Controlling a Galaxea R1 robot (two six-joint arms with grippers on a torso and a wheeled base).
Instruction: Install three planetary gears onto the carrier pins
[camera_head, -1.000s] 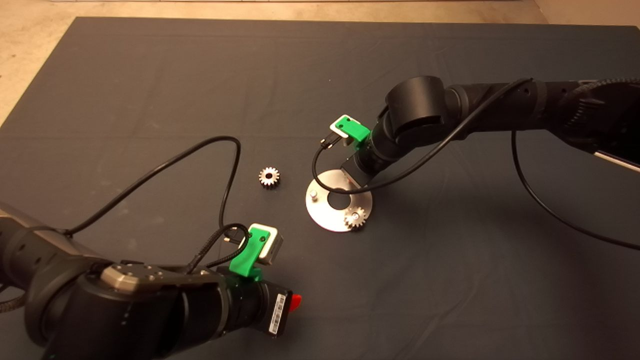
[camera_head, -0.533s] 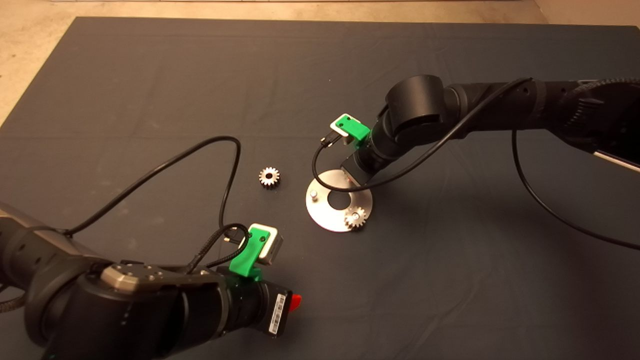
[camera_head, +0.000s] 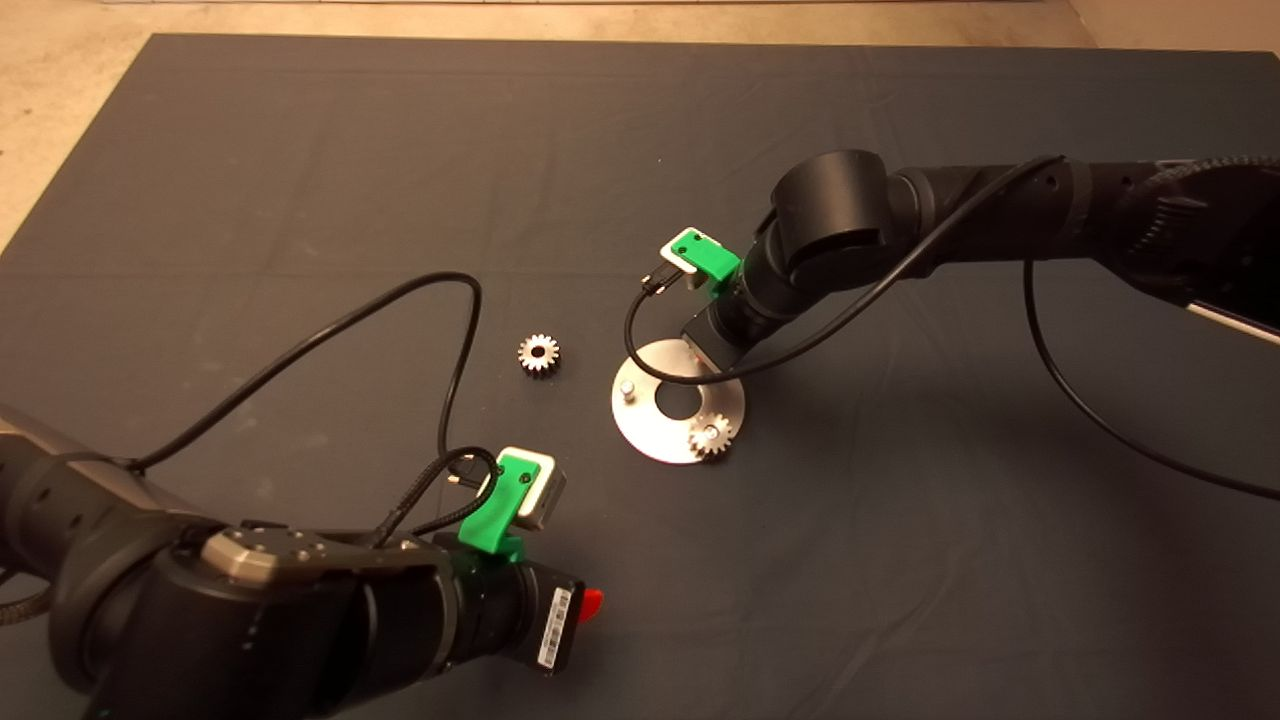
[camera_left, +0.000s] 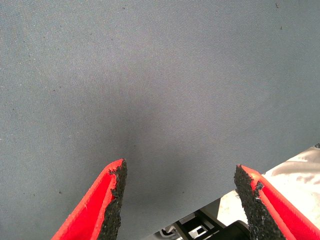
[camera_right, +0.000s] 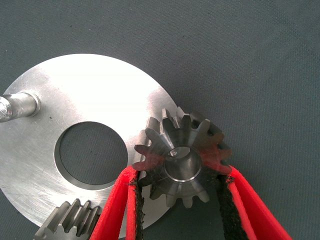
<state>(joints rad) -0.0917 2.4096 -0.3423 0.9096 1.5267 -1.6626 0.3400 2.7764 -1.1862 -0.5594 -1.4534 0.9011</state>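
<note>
My right gripper (camera_right: 180, 197) is closed on a planetary gear (camera_right: 181, 160), held over a carrier pin (camera_right: 174, 153) at the disc (camera_right: 75, 95) rim. A second gear (camera_head: 712, 435) sits pinned; a third gear (camera_head: 538, 354) lies on the mat (camera_head: 300, 150). My left gripper (camera_left: 180, 200) hangs open, empty.

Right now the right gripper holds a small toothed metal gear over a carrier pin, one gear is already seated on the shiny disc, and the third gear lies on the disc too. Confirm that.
Not quite. The third small toothed metal gear lies on the dark mat, apart from the shiny round disc, as the head view shows. The rest stands: the right gripper holds a gear over a pin, and one gear is seated.
</note>
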